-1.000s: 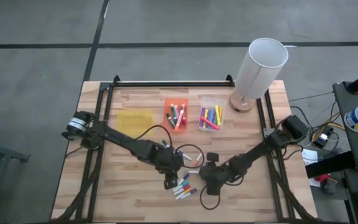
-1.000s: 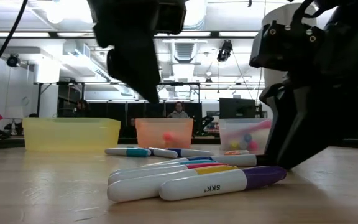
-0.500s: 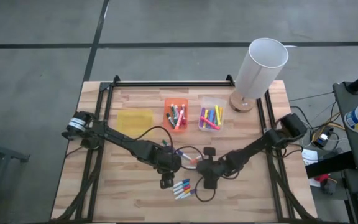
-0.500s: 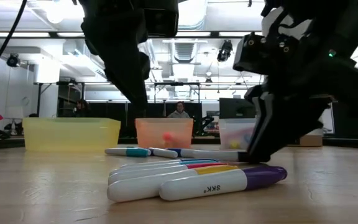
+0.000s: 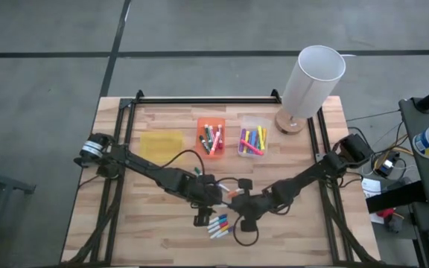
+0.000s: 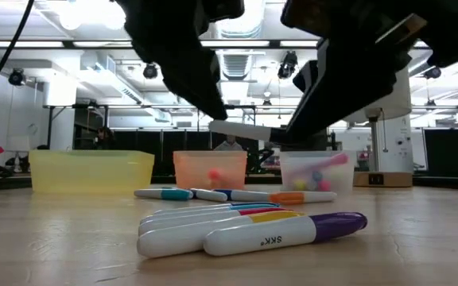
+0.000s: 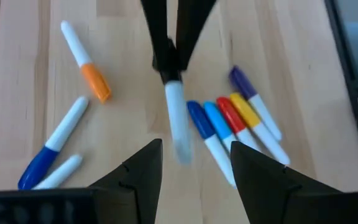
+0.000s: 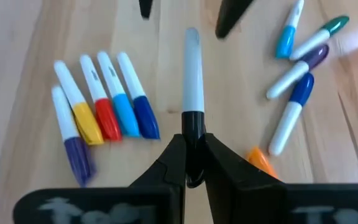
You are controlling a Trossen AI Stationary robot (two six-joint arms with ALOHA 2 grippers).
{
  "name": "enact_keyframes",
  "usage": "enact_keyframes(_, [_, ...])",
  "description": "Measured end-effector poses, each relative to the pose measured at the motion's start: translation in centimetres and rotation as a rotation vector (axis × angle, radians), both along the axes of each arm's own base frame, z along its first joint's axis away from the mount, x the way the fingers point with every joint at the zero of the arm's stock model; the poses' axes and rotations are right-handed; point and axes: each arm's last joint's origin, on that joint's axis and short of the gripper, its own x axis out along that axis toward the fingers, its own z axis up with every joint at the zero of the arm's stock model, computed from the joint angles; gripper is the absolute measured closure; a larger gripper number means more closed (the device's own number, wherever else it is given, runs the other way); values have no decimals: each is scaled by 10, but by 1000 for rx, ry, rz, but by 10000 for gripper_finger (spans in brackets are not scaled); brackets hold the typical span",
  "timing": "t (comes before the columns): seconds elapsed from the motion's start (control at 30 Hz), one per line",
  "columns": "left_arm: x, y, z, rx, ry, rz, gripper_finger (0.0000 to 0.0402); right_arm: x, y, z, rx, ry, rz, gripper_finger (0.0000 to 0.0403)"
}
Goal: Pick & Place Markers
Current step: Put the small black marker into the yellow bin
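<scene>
Right claw clamped on the black cap of a white-barrelled marker, held level above the wooden counter. Left claw spread wide, just at nine o'clock of it. Below, at six o'clock, a row of five capped markers lying side by side, purple, yellow, red, light blue, dark blue.

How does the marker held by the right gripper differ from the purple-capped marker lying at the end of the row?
The black-capped marker is clamped at its cap end in the right gripper; the purple-capped marker is untouched. In the low view the black-capped marker hangs above the table, while the purple-capped one lies flat on the wood beside four others. The caps differ: black against purple. Both have white barrels. The left gripper faces the held marker, open.
</scene>
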Motion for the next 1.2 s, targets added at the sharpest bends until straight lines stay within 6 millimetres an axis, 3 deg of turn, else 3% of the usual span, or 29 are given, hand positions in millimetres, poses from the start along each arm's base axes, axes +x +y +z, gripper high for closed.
enact_keyframes(0.67, [3, 1, 2, -14, -25, 50, 226, 7, 4, 14, -47, -74, -36, 378])
enact_keyframes(0.83, [3, 1, 2, -22, -23, 61, 266, 8, 4, 14, -46, -88, -44, 378])
enact_keyframes(1.1, [3, 2, 1, -12, -26, 89, 367, 8, 4, 15, -44, -89, -48, 378])
enact_keyframes(1.2, [3, 3, 1, -12, -25, 91, 375, 8, 5, 15, -44, -91, -49, 374])
